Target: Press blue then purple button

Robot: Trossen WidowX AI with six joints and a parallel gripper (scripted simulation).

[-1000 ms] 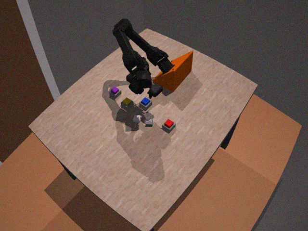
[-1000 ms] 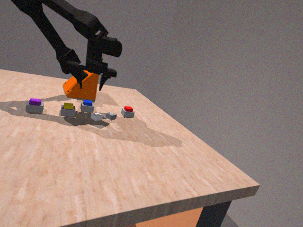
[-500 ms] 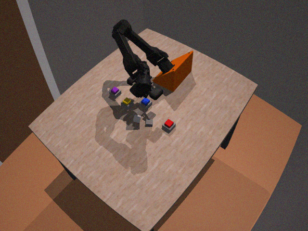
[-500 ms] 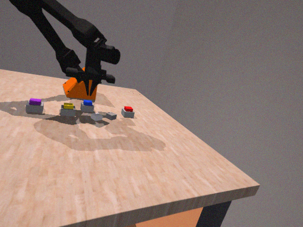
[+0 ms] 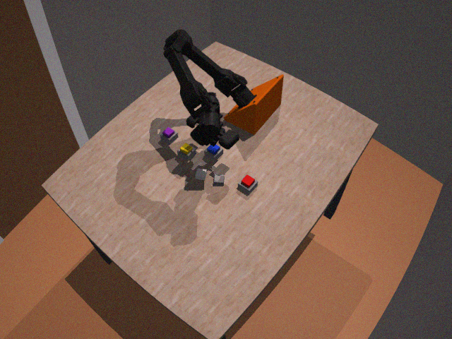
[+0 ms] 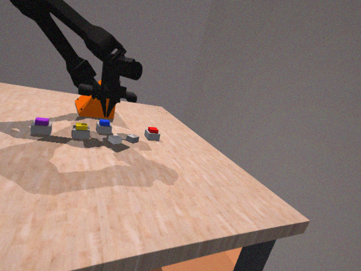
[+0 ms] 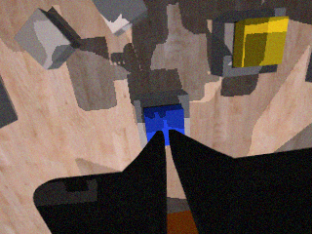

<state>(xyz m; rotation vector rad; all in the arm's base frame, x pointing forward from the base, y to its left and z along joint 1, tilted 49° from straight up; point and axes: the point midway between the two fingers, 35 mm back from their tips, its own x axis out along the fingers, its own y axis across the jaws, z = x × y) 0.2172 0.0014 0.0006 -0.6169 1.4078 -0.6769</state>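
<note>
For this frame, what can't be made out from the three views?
- Wrist view: the near edge of the blue button is covered by the shut gripper; any gap between them is unreadable.
- Top view: the fingertips sit hidden under the wrist.
- Wrist view: the purple button is outside the frame.
- Exterior view: the arm's elbow is cut off at the top left edge.

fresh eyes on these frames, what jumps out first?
The black gripper, fingers shut to a point, hangs just above the blue button mid-row. An orange wedge stands behind it at the table's far side. Purple, yellow and red buttons dot the wood, with two grey blocks between.
</note>
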